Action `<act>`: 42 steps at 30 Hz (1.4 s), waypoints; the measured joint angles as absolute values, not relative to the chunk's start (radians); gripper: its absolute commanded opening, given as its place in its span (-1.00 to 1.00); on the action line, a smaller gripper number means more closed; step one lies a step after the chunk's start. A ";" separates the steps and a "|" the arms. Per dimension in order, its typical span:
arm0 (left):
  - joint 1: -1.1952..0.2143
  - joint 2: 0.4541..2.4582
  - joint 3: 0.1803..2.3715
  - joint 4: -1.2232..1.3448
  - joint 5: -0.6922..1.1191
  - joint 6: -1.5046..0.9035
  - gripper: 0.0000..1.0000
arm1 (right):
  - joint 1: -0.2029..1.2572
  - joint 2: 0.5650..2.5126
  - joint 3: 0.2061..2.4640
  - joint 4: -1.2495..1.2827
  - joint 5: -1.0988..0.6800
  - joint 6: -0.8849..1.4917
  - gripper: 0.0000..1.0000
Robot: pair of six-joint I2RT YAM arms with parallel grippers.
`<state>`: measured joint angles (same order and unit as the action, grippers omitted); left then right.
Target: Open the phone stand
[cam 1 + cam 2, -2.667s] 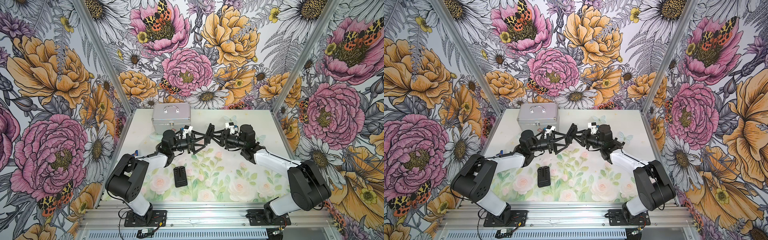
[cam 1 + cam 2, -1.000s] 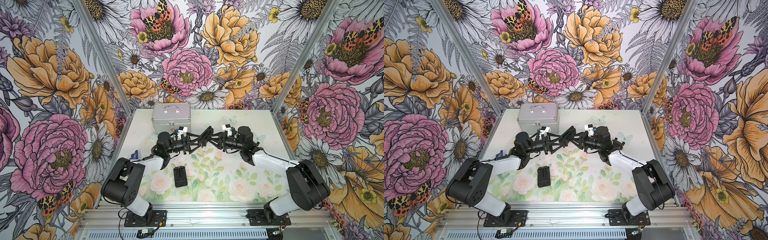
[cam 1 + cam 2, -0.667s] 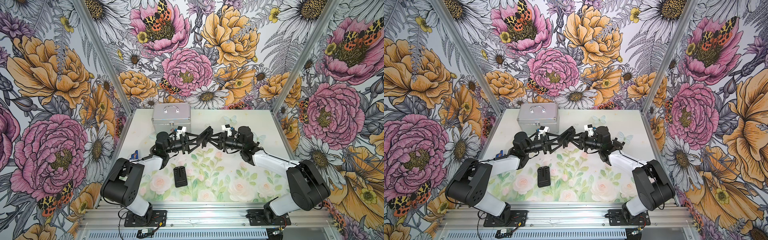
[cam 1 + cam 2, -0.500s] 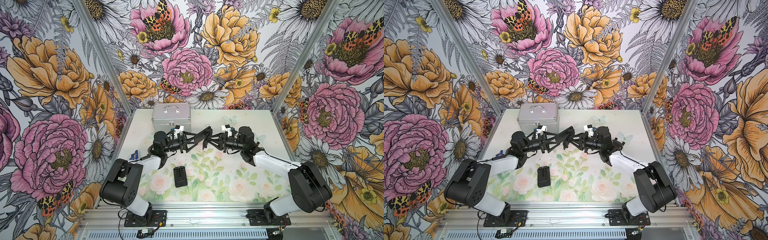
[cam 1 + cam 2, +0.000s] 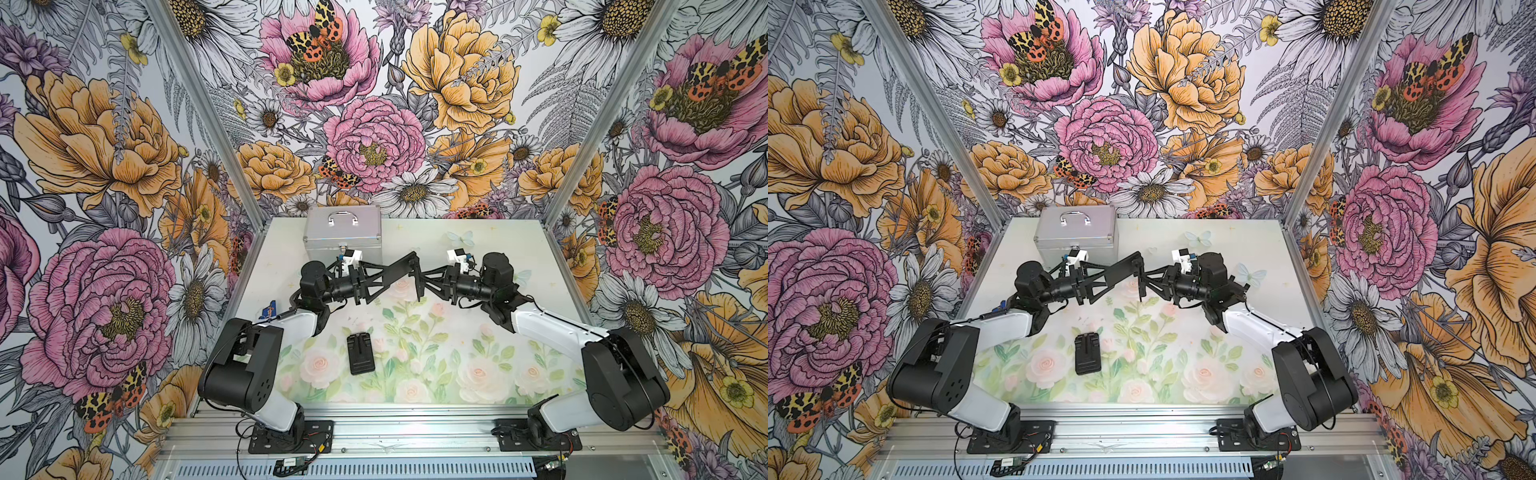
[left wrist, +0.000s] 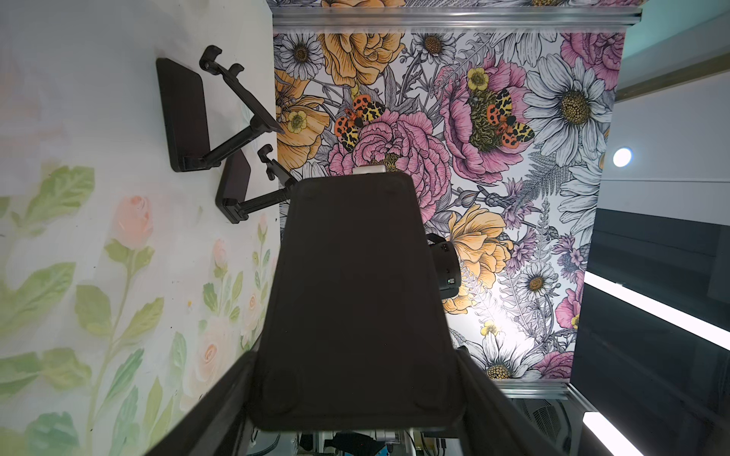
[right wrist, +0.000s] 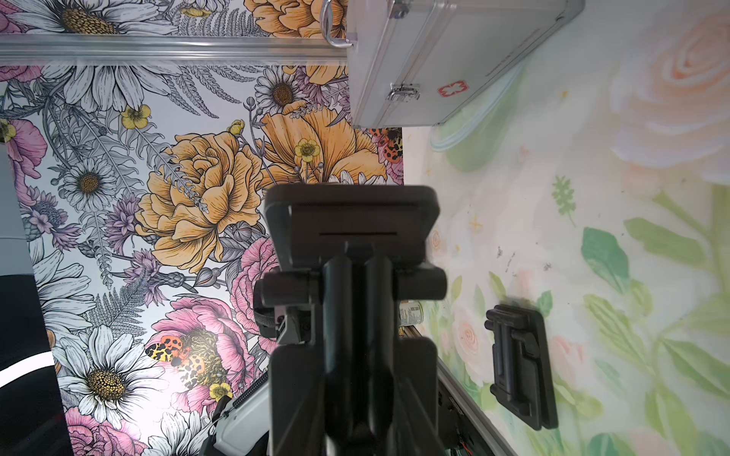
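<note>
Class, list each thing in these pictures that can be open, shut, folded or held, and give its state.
Held phone stand: partly unfolded, aloft between both grippers.
Left gripper: shut on the held stand's base plate.
Right gripper: shut on the held stand's arm.
Flat phone stand: folded, lying flat.
Two further stands: unfolded, upright on their bases.
Silver case: closed.
</note>
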<state>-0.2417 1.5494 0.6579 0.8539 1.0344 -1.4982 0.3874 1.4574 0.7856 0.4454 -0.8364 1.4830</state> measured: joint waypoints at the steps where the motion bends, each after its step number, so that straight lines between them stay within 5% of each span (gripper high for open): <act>1: -0.242 1.549 0.658 0.854 1.034 -1.498 0.23 | 0.387 1.457 0.786 0.445 -0.836 1.481 -1.00; 7: -0.241 1.549 0.658 0.854 1.034 -1.505 0.23 | 0.388 1.469 0.803 0.434 -0.838 1.479 -0.82; 15: -0.220 1.543 0.646 0.853 1.010 -1.512 0.23 | 0.395 1.517 0.871 0.418 -0.827 1.480 0.29; 18: -0.218 1.543 0.637 0.849 1.003 -1.512 0.23 | 0.395 1.517 0.892 0.412 -0.817 1.468 0.48; 30: -0.218 1.538 0.619 0.842 1.000 -1.509 0.23 | 0.393 1.509 1.166 -0.151 -0.651 1.098 0.52; 42: -0.218 1.538 0.607 0.835 0.999 -1.508 0.21 | 0.529 1.517 1.485 -0.665 -0.234 0.729 0.24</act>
<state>-0.2180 1.5379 0.6071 0.8352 0.9985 -1.5082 0.5293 1.5169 1.4849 -0.6655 -0.2344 0.7288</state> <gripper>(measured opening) 0.748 0.637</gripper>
